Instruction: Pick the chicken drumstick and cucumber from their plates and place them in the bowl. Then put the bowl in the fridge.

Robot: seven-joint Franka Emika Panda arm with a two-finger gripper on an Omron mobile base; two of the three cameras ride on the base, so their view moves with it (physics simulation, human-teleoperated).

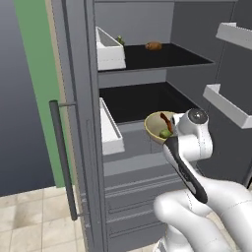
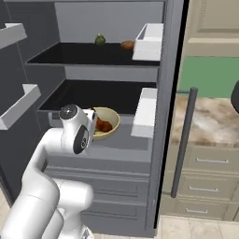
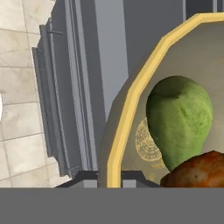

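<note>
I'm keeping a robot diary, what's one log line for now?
gripper: shut on bowl rim | inside: cucumber, drumstick | fridge: open

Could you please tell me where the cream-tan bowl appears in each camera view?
Left base view: the cream-tan bowl with the yellowish rim sits centre, before the grey steel fridge.
Right base view: bowl left of centre.
Hand view: rim arcs centre to right.
Shared landmark: the fridge's lower dark shelf.

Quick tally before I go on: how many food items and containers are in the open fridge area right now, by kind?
Cream-tan bowl with yellowish rim: 1
Light-green stubby cucumber: 1
Reddish-brown chicken drumstick: 1
Small dark-green leafy item on the upper shelf: 1
Rounded orange-brown lump on the upper shelf: 1
Total: 5
</note>
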